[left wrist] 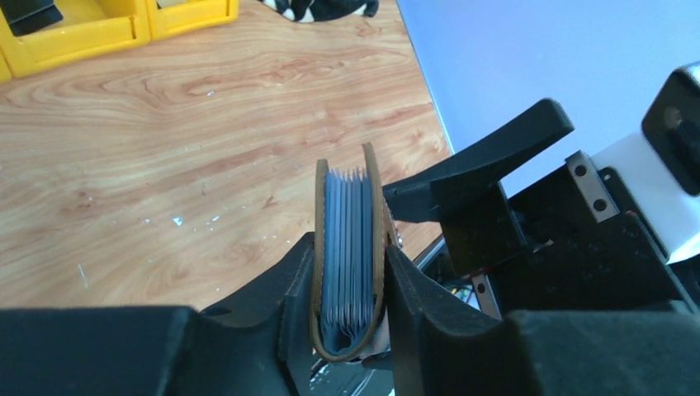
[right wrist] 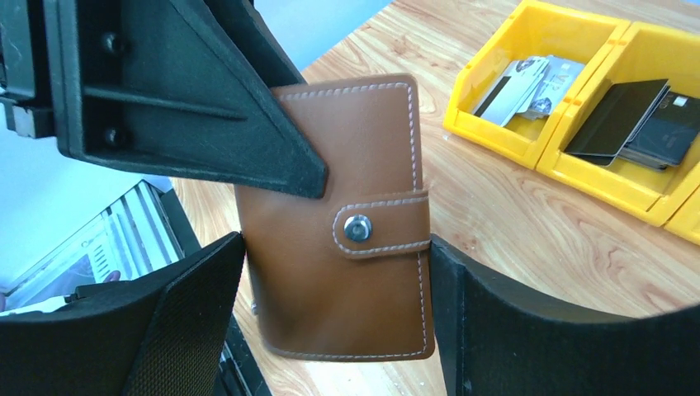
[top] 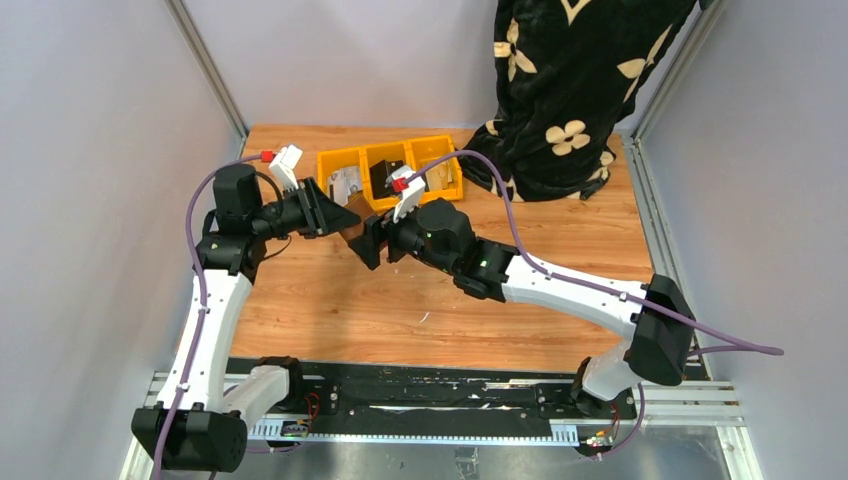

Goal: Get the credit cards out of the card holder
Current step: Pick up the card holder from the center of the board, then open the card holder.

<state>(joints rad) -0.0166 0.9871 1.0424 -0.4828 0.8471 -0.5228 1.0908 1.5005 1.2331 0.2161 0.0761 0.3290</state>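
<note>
The card holder (right wrist: 347, 157), a brown leather wallet, is folded shut with its snap tab fastened. My left gripper (left wrist: 351, 272) is shut on it across its thickness and holds it upright above the table, with grey-blue sleeves (left wrist: 351, 231) showing edge-on. My right gripper (right wrist: 337, 272) spans the wallet's width, and its fingers touch both side edges. In the top view both grippers meet at the wallet (top: 354, 232) mid-table. Credit cards lie in the yellow tray: pale printed ones (right wrist: 528, 78) and black ones (right wrist: 636, 120).
The yellow three-compartment tray (top: 340, 158) stands at the back centre of the wooden table. A black cloth with beige flowers (top: 570, 80) hangs at the back right. Grey walls close both sides.
</note>
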